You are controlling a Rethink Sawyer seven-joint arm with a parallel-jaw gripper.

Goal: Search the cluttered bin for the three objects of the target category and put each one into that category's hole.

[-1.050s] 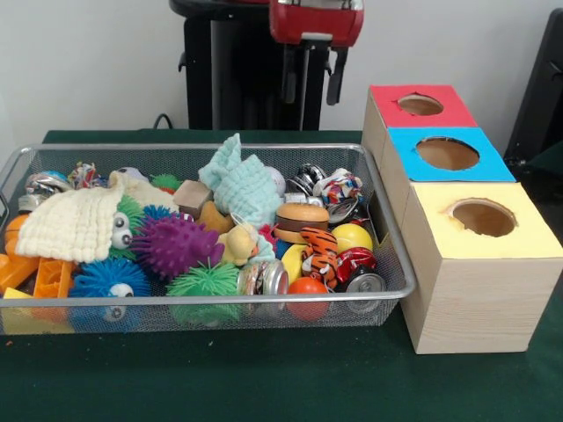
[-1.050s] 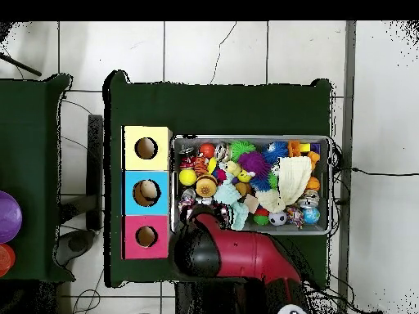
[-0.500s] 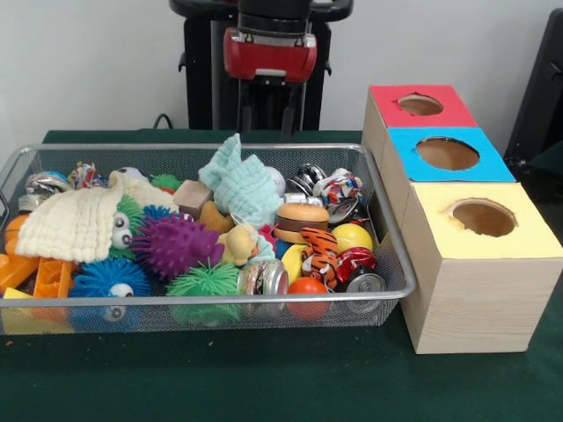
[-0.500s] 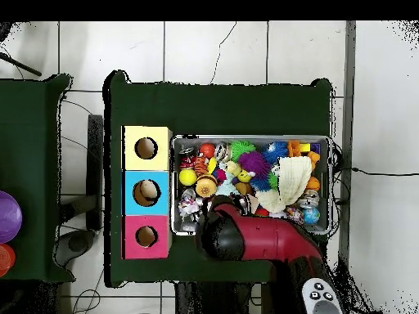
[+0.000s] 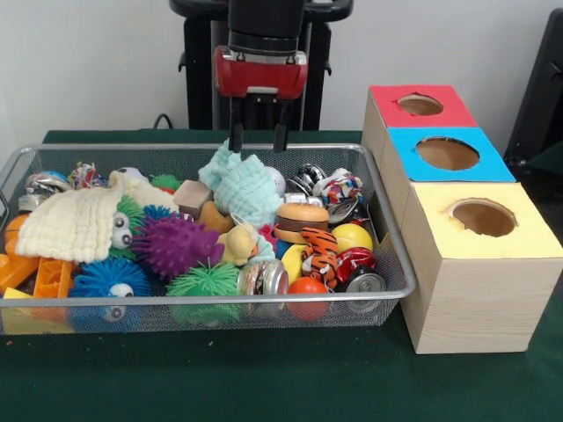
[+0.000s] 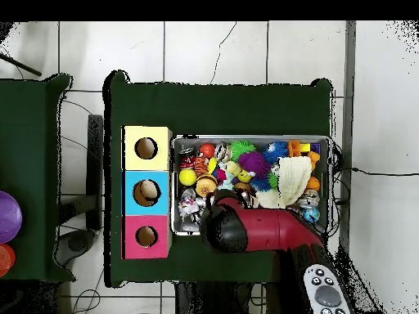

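My gripper (image 5: 258, 139) hangs open and empty over the back of the wire mesh bin (image 5: 132, 303), just above a pale teal cloth (image 5: 243, 186). Its two black fingers (image 5: 235, 136) stand apart, touching nothing. The bin is crammed with spiky rubber toys (image 5: 174, 244), balls (image 5: 352, 236), crushed cans (image 5: 264, 278) and a cream knitted cloth (image 5: 70, 224). To the bin's right stands a row of three wooden boxes, each with a round hole: red (image 5: 420, 105), blue (image 5: 449, 154), yellow (image 5: 484, 218). In the overhead view the red arm (image 6: 262, 233) covers the gripper and part of the bin (image 6: 250, 138).
In the overhead view the boxes lie left of the bin: yellow (image 6: 146, 148), blue (image 6: 146, 192), red (image 6: 146, 237). Something pale shows inside the blue hole. A burger toy (image 5: 301, 220) and a striped tiger toy (image 5: 318, 246) lie near the bin's right end. Green cloth (image 5: 264, 369) covers the table.
The arm has shifted a little sideways over the bin's back and come down. The fingers now hang just above the teal cloth. Nothing in the bin has shifted.
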